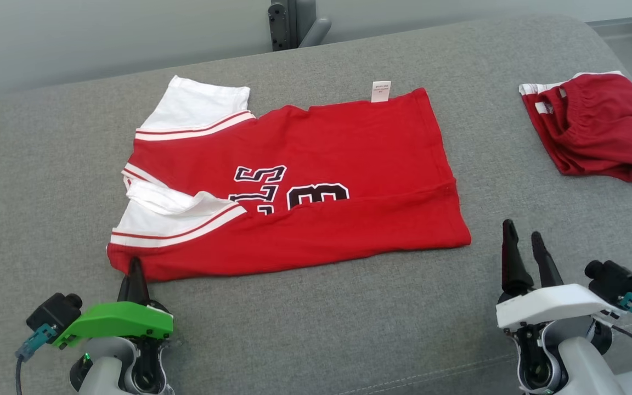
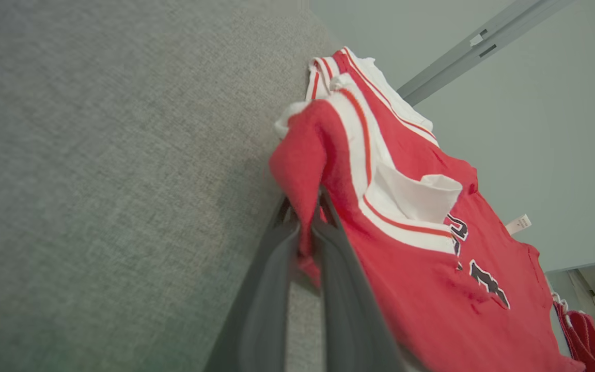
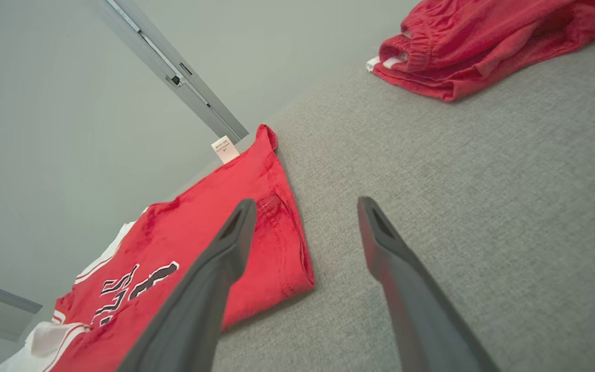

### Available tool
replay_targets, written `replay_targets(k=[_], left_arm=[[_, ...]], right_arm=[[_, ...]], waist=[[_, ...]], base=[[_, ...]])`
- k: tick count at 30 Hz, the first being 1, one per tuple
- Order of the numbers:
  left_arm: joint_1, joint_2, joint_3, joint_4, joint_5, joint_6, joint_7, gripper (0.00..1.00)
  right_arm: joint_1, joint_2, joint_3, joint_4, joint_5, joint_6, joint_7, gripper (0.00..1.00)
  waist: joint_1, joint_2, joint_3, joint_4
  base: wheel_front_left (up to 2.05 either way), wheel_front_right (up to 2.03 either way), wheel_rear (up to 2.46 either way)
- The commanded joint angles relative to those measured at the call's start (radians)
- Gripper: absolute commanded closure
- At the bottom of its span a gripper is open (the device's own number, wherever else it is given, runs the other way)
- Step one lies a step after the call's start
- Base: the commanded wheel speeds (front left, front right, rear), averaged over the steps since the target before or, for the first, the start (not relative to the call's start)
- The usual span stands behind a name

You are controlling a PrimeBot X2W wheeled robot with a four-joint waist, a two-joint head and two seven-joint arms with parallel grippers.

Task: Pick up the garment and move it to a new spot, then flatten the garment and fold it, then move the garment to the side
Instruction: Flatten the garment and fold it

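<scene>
Jersey [image 1: 316,164], red with white striped sleeves and black numerals, lying partly folded over along its near edge on the grey upholstered surface [image 1: 321,340], white label [image 1: 381,91] at its far edge. Left gripper [image 1: 136,269], green-capped, at the jersey's near left corner, jaws pinched together on a raised fold of red cloth beside the sleeve trim; right gripper [image 1: 522,230], white-capped, jaws spread wide and holding nothing, near the jersey's near right corner but apart from it. Shorts [image 1: 596,131], red with elastic waistband, crumpled at the far right, well apart from the jersey.
</scene>
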Motion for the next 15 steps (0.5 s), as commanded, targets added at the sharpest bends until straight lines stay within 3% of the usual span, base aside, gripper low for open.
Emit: replay_targets(k=[1,15], left_arm=[[0.010,0.007,0.011,-0.025,0.022,0.001,-0.004,1.00],[0.070,-0.008,-0.005,-0.155,0.067,0.001,-0.005,1.00]], right_arm=[[0.001,-0.003,0.015,0.034,-0.005,0.000,-0.002,0.00],[-0.159,-0.003,0.148,0.370,0.097,0.000,0.000,0.00]], waist=[[0.0000,0.0117,-0.002,0.010],[0.0000,0.0117,0.003,0.058]], base=[[0.00,0.00,0.00],[0.00,0.00,0.00]])
